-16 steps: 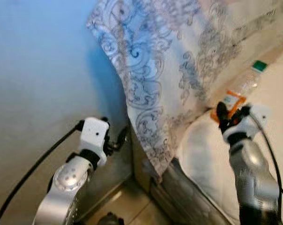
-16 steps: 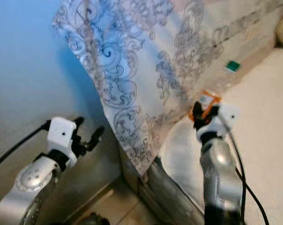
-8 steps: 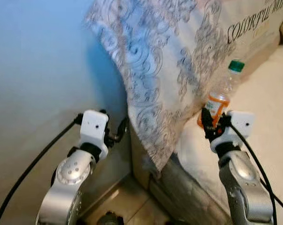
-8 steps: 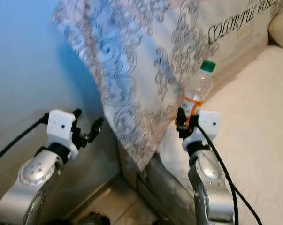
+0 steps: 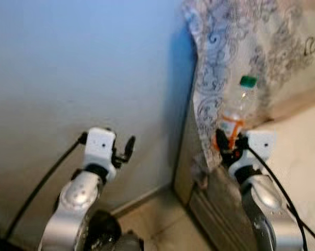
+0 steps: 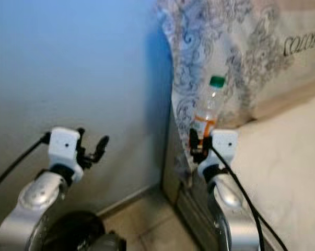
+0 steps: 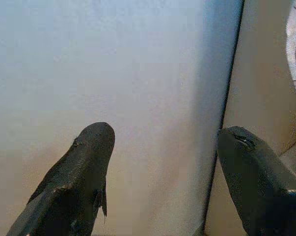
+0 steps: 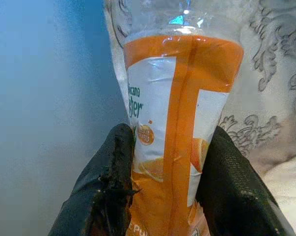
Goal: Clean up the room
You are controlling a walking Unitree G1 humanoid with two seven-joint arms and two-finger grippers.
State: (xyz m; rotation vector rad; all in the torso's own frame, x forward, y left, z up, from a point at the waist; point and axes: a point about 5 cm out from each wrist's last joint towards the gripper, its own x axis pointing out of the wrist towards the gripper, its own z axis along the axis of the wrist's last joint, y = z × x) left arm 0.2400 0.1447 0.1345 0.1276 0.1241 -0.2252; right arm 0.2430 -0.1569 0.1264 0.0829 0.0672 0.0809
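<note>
Upright, clear orange-labelled bottle [image 8: 179,123], green cap.

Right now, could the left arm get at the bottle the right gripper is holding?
Probably not easily. The left gripper hangs open by the blue wall, apart from the bottle, which the right gripper clamps near the patterned cloth.

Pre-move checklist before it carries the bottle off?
1. Right gripper shut on bottle: ok, fingers press both sides of the orange label.
2. Cap on: ok, green cap in place.
3. Bottle upright: ok.
4. Patterned cloth apart from bottle: cannot tell, it hangs right behind.
5. Left gripper free: ok, open, facing the wall.
6. Drop-off spot seen: cannot tell.
</note>
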